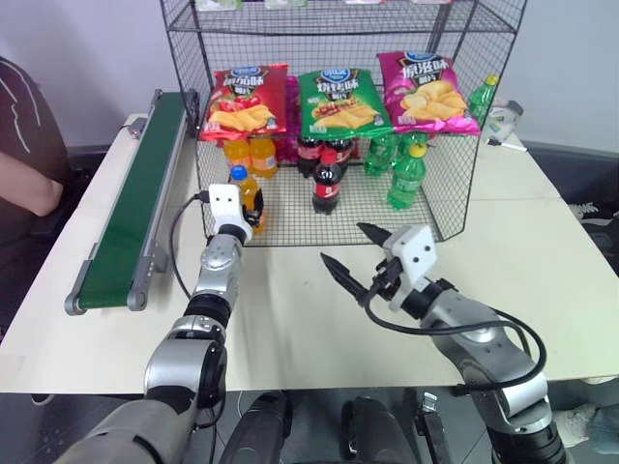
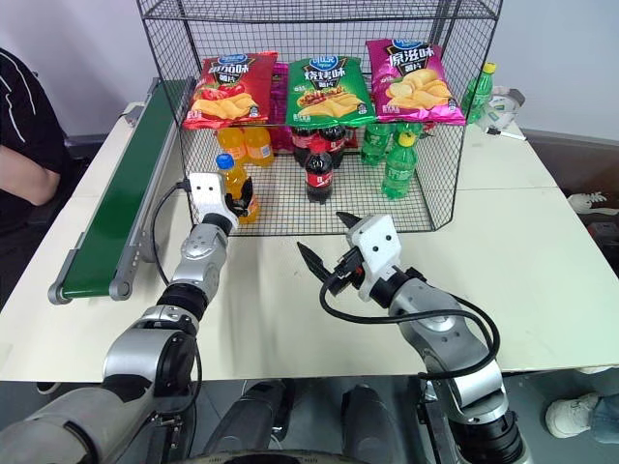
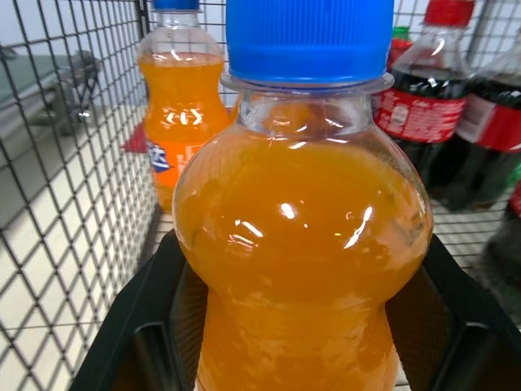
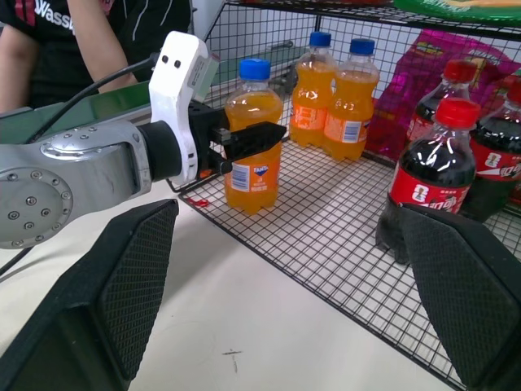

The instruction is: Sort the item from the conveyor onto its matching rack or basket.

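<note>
Clearly the left gripper (image 4: 244,151) has its jaws loosely around the orange soda bottle (image 4: 251,167), standing it on the rack (image 1: 387,217) floor beside two matching bottles (image 4: 342,110), while the right gripper (image 1: 353,246) waits with jaws spread, empty.

Pale cream table (image 1: 542,271), plain light wall (image 1: 87,39) behind, dark floor (image 1: 48,425) below the table edge, even indoor light
</note>
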